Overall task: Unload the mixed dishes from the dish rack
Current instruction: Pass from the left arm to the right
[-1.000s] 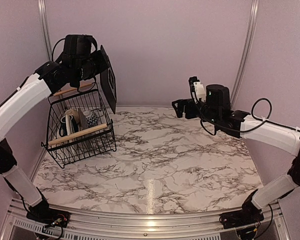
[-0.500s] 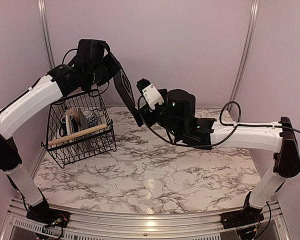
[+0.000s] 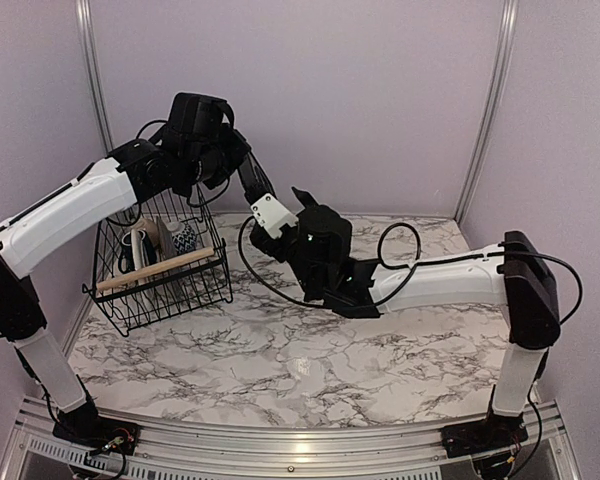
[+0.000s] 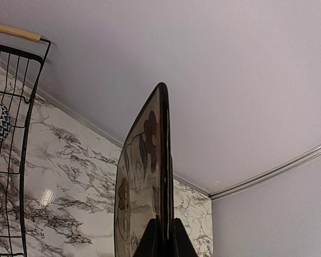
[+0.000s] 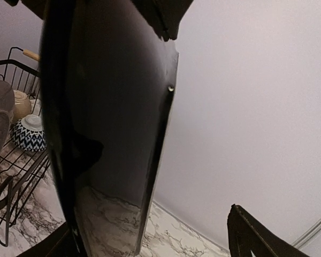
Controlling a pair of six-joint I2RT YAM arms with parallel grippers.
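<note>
Both arms have closed in on each other over the last second. The left arm has carried the dark square plate (image 3: 255,182) out to the right of the dish rack (image 3: 180,290), and the right arm has swung across from the far right side to meet it. The left gripper (image 4: 160,238) is pinched tight on the plate's rim. It holds the plate on edge in the air above the marble table (image 3: 380,340), just right of the rack and apart from it. The right gripper (image 5: 144,227) stands wide, with one finger on each side of the plate's lower part. Its right-hand finger is clearly off the plate; whether the other one touches cannot be told.

In the right wrist view the plate's dark back blocks about a third of the scene. Beyond it, inside the rack, sit a blue-and-white patterned bowl (image 5: 28,134) and a cream bowl (image 5: 21,104), with a pale round dish blurred at the frame's left edge. The left arm reaches over the rack, whose nearer wooden handle (image 3: 155,268) spans its front. A black cable (image 3: 400,245) loops off the right arm above the table.
</note>
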